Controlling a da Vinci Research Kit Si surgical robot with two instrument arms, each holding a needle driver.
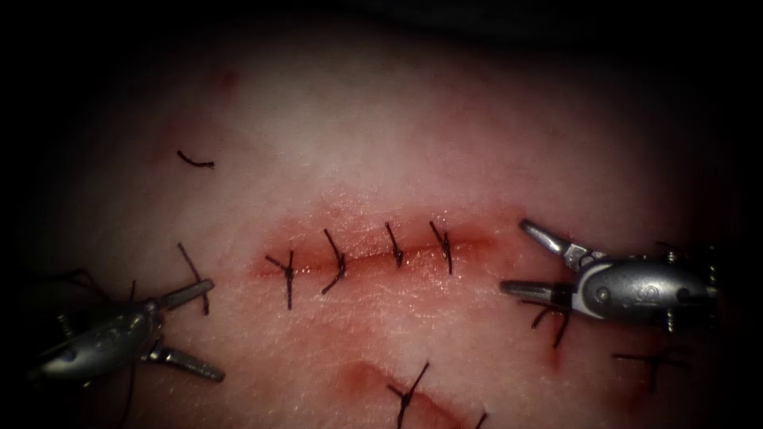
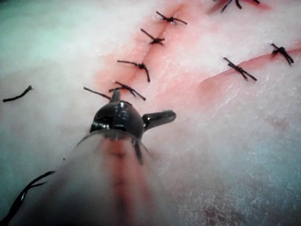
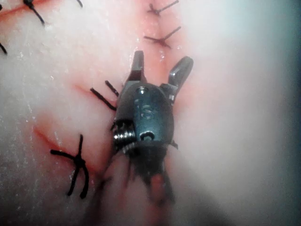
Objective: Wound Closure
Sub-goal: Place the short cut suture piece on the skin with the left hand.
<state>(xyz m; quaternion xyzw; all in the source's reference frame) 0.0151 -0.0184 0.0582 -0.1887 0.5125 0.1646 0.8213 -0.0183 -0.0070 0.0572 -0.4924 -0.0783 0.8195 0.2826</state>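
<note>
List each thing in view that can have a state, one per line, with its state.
Cut: drawn together by four knotted stitches.
Stitches: tied, ends trimmed short.
Left tool: jaws open, holding nothing, left of the cut.
Right tool: jaws open, holding nothing, at the cut's right end.
Loose thread piece: lying free on the tissue, up and left of the cut.
Red fluid: staining the tissue along the cut.

I can make out one marking: a small embossed stamp on the metal wrist housing of the right tool point(image 1: 534, 260), at the right of the endoscope frame. It looks like two rounded characters, perhaps "69" or "60"; I cannot tell which. The right wrist view shows a similar stamp, unreadable.
</note>
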